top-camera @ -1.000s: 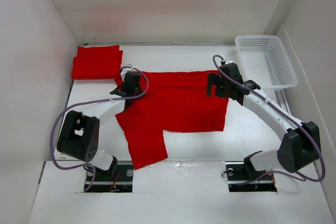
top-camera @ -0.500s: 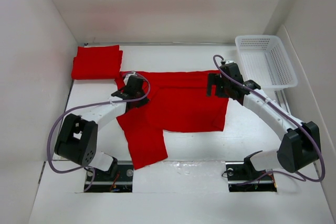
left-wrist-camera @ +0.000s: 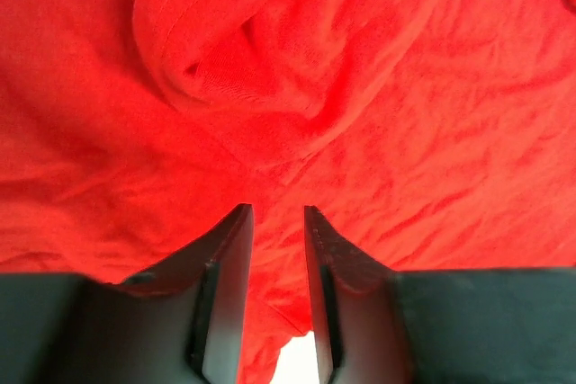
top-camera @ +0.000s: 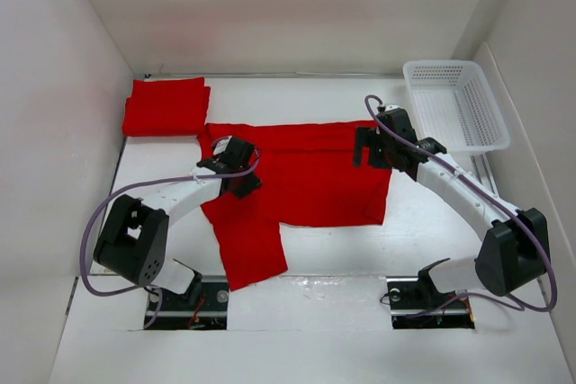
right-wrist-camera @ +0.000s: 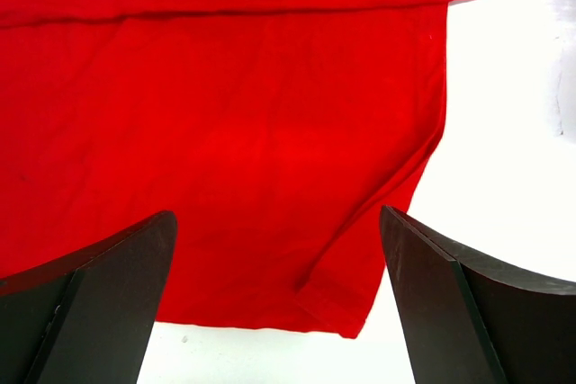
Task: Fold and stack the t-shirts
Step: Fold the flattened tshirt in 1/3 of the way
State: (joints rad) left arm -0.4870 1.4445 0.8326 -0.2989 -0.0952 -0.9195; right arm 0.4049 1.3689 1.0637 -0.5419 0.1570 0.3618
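Note:
A red t-shirt lies spread on the white table, with one part hanging down toward the near edge. A folded red shirt sits at the far left. My left gripper hovers low over the spread shirt's left part. In the left wrist view its jaws stand a narrow gap apart with nothing pinched, and a bunched fold of cloth lies just ahead. My right gripper is wide open over the shirt's right part. The right wrist view shows flat cloth and its hem corner below.
A white mesh basket stands at the far right. White walls close in the table on the left, back and right. Bare table shows to the right of the shirt and along the near edge.
My left gripper has moved toward the near right over the shirt, uncovering the cloth's far-left corner. The right arm has barely moved.

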